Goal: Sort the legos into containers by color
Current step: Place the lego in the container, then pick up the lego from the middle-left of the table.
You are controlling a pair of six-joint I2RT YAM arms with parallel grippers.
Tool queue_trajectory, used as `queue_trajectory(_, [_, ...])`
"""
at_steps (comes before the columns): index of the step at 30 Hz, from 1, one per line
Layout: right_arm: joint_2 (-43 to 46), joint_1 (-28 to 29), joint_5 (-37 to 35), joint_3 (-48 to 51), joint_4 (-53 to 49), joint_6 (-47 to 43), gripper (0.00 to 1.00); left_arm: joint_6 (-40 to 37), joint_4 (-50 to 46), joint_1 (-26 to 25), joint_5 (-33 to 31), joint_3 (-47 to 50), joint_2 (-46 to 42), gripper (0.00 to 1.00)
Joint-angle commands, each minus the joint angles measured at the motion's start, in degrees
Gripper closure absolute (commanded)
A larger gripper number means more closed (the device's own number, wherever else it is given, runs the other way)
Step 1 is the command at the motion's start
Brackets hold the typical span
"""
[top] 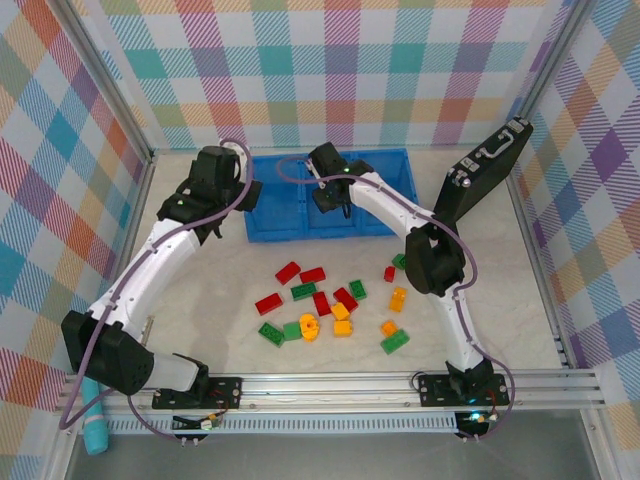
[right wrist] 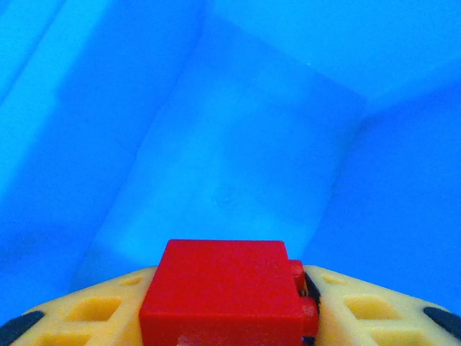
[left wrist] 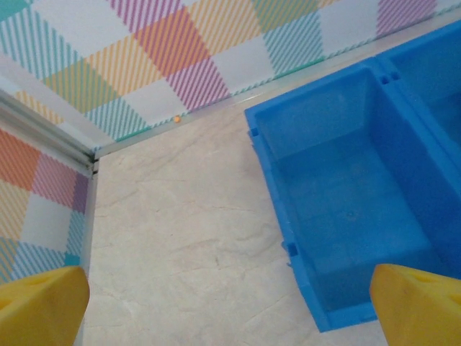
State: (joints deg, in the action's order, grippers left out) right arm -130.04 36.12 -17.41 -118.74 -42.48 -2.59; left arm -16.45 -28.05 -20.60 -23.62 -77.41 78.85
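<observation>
Red lego (right wrist: 225, 292), seemingly in the right tool (right wrist: 230, 313) grip, over a blue container (right wrist: 252, 158); left tool (left wrist: 230, 306) gaping, empty.

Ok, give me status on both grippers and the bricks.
Left gripper open, empty, at bin's left end. Right gripper opening around red brick, over bin. Other bricks loose on table. Nothing seen in the way.

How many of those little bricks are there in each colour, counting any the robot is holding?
Red bricks: 7, six on the table, plus one brick in the right gripper
Green bricks: 6
Yellow-orange bricks: 5
Total: 18
</observation>
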Motion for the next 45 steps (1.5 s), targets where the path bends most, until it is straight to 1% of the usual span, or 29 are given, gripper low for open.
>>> queue_trajectory(1, [-0.8,0.18,0.56,-1.48,1.69,-0.2,0.47,2.2,1.39,-0.41,-5.49,-0.28,-0.33,0.0])
queue_trajectory(3, [-0.67,0.18,0.88,-1.72,1.78,0.1,0.45,3.94,0.47,-0.35,-7.89,-0.4,-1.13,0.0])
queue_trajectory(6, [0.32,0.18,1.71,-1.27,2.64,-0.02,0.41,7.54,-2.15,-0.1,-8.81,-0.77,-3.41,0.0])
queue_trajectory(8, [1.24,0.18,2.51,-1.01,3.23,-0.38,0.4,11.02,-5.45,0.2,-7.53,-1.64,-5.06,0.0])
queue_trajectory(10, [2.62,0.18,3.41,-0.97,3.37,-0.7,0.4,15.16,-11.03,0.63,-4.89,-2.9,-6.21,0.0])
queue_trajectory(14, [7.34,0.18,6.05,0.86,4.81,-1.34,0.35,32.45,-27.67,1.31,-1.8,-5.18,-5.06,0.0])
queue_trajectory(15, [9.02,0.18,6.31,1.65,5.31,-1.45,0.34,36.55,-30.64,1.27,0.35,-4.19,-5.14,0.0])
queue_trajectory(17, [11.79,0.18,6.08,3.6,6.29,-1.88,0.33,44.21,-33.73,0.8,4.99,0.13,-6.63,0.0])
queue_trajectory(19, [14.78,0.18,5.66,6.1,7.1,-2.32,0.32,51.68,-34.65,-0.23,8.9,5.93,-9.19,0.01])
queue_trajectory(21, [17.96,0.1,3.88,9.34,8.51,-2.33,0.31,59.71,-34.94,-2.11,11.51,12.75,-12.69,0.03])
queue_trajectory(24, [21.84,0.02,2.4,12.81,8.38,-0.62,0.31,70.53,-36.28,-5.74,13.26,20.98,-18.27,0.05])
queue_trajectory(28, [26.26,-0.04,2.43,18.06,9.33,1.44,0.31,82.45,-39.75,-11.57,13.07,27.21,-25.28,0.06])
queue_trajectory(31, [28.11,-0.21,3.03,20.89,9.78,2.52,0.31,91.62,-40.44,-18.45,12.49,30.45,-28.02,0.07])
queue_trajectory(33, [29.01,-0.41,3.3,22.23,9.87,3.2,0.31,96.83,-38.28,-24.14,11.98,32.37,-27.07,0.07])
queue_trajectory(36, [30.63,-0.57,3.75,24.03,10.15,4.38,0.31,101.32,-33.8,-31.29,10.32,32.78,-21.78,0.07])
queue_trajectory(38, [31.75,-0.61,4.29,25.15,10.69,4.74,0.31,102.45,-32.27,-34.24,8.98,32.01,-17.44,0.06])
queue_trajectory(41, [33.29,-0.61,4.4,26.46,10.7,4.96,0.31,103.58,-29.56,-35.82,8.19,31.99,-14.75,0.06])
queue_trajectory(45, [35.26,-0.7,4.36,28.33,11.26,5.36,0.31,107.45,-25.44,-36.47,9.1,35.37,-14.63,0.07])
